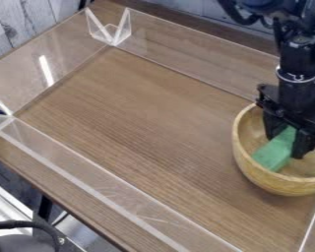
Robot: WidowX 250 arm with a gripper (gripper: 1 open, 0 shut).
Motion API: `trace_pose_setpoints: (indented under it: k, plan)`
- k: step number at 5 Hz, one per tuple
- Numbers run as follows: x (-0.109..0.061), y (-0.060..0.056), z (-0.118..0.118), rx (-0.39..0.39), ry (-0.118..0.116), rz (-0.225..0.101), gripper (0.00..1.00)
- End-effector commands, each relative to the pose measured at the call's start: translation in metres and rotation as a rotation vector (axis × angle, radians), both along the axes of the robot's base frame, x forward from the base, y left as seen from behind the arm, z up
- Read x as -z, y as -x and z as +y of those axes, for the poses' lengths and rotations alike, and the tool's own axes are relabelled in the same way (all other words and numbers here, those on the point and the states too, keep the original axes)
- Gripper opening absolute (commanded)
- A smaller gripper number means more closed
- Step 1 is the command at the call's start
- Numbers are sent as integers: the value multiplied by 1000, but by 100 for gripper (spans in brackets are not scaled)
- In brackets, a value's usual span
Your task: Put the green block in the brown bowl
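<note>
From my remote station I see a wooden table (134, 108) ringed by a low clear plastic wall (68, 162). At the right edge sits the brown bowl (259, 169), round, light tan, with a thick rim. My black gripper (290, 141) points almost straight down into the bowl, its arm rising out of the top right corner. The green block (276, 153) is tilted inside the bowl, its upper end caught between the jaws, which stand partly apart and clamped on its sides. The block's lower end seems to rest against the bowl's inner floor, though from this angle I cannot be sure of contact. A small clear bracket (110, 27) stands at the far left corner, well apart from the bowl.
</note>
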State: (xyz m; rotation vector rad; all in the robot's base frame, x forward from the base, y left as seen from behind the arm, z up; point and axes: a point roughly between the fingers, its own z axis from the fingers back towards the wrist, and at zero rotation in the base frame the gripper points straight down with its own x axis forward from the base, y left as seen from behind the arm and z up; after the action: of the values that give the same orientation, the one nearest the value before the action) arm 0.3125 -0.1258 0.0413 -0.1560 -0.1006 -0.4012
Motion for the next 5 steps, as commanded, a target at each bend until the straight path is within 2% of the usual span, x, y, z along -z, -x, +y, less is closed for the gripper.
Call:
trace_pose_setpoints:
  k: [1, 5]
  plan:
    - [-7, -3, -4, 18, 11, -29, 0]
    - [1, -1, -2, 3, 19, -15, 0]
